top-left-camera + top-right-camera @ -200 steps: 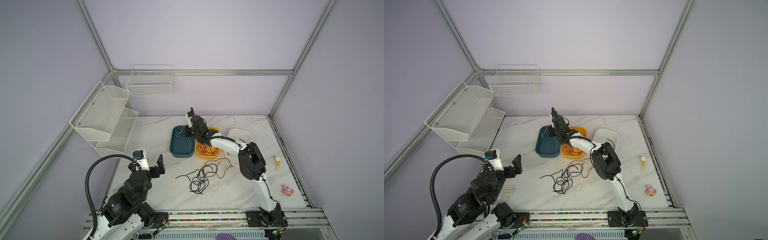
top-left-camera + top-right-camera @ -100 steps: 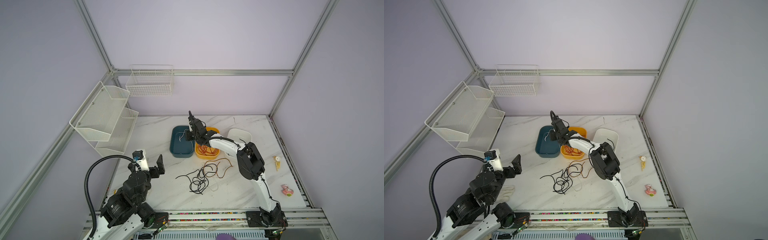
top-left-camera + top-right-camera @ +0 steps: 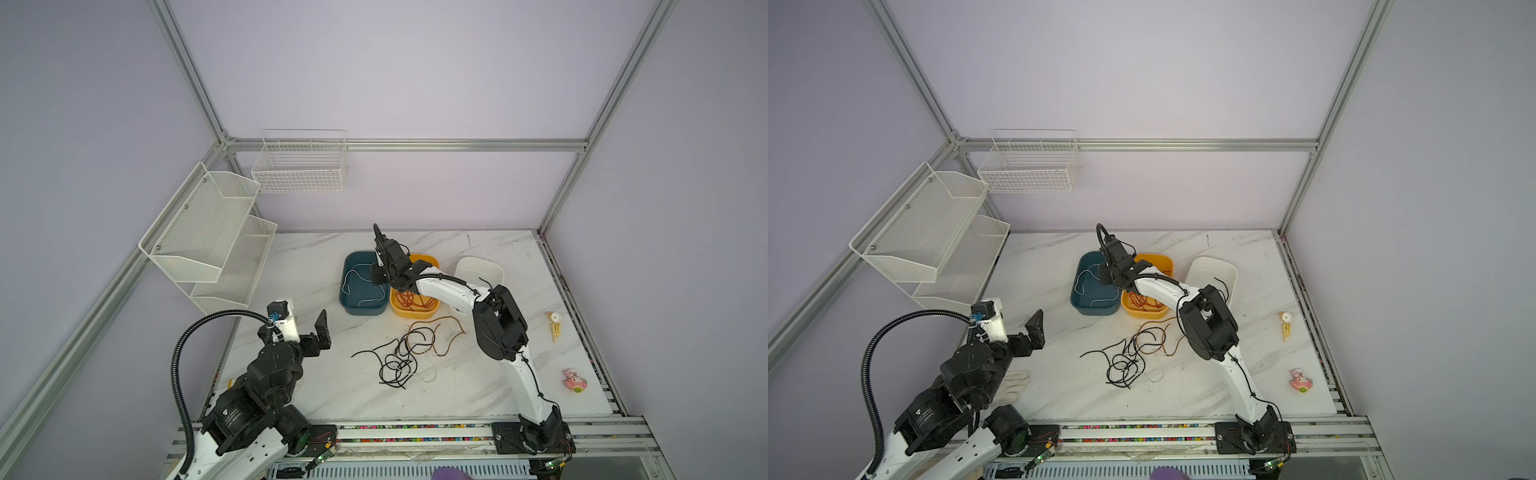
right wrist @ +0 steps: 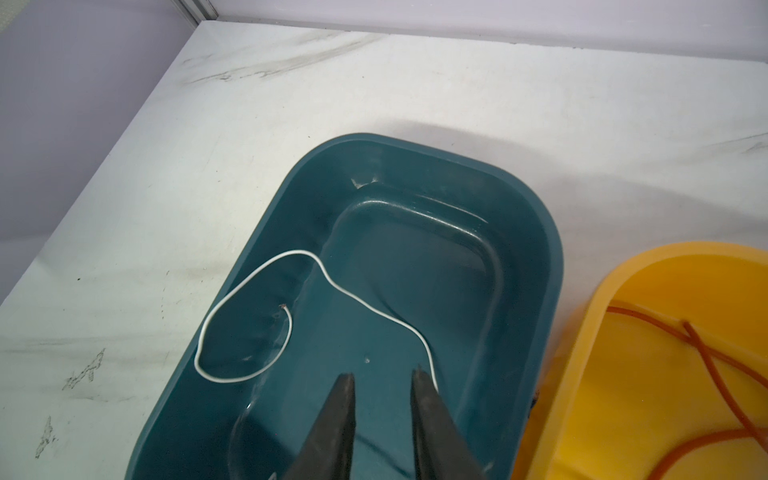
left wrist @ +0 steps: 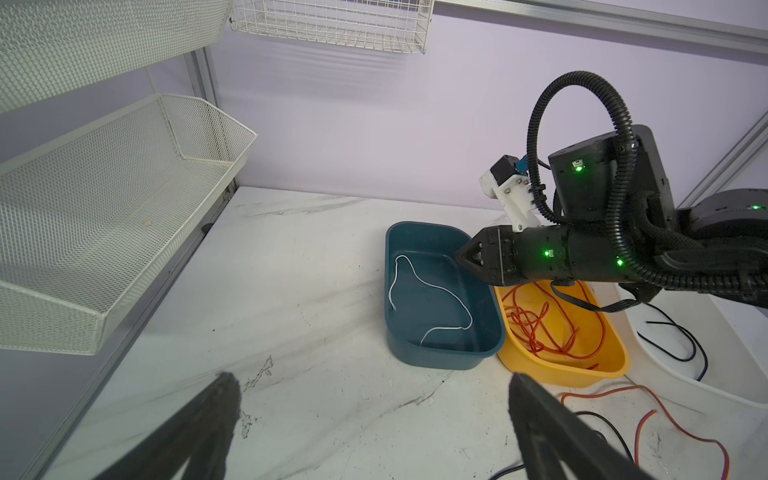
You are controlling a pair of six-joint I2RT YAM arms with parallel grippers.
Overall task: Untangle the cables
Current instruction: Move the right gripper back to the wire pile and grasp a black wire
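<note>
Two white mesh shelves (image 3: 199, 232) hang on the left wall, and a wire basket (image 3: 299, 166) hangs on the back wall. Below them, near the counter's (image 3: 316, 257) left edge, the left gripper (image 5: 372, 378) hovers with its jaws wide apart and nothing between them. A white glove (image 3: 1017, 382) lies at the front left corner, partly under that arm.

Toward the back of the counter three tubs stand in a row. The teal tub (image 3: 360, 309) holds one white cable (image 4: 291, 252), curled loosely on its floor. The right gripper (image 4: 382, 374) hangs just over this tub, on the side next to the yellow one. Its jaws are parted by a narrow gap that holds nothing. The white cable runs just past the outside of one finger, and I cannot tell if it touches.

Right against the teal tub sits the yellow tub (image 3: 415, 314), with red-orange cables (image 5: 536, 328) heaped inside. Beside that is the white tub (image 3: 478, 266), with a black cable (image 5: 681, 328) in it.

In front of the yellow tub, around the middle of the counter, lies the tangle of cables (image 3: 399, 361). It has black loops, an orange strand trailing off to the right, and a pale strand on the side nearer the front edge. Neither gripper touches it.

Along the right edge lie some yellow clothes pegs (image 3: 555, 328) and, nearer the front, a small pink toy (image 3: 574, 380).
</note>
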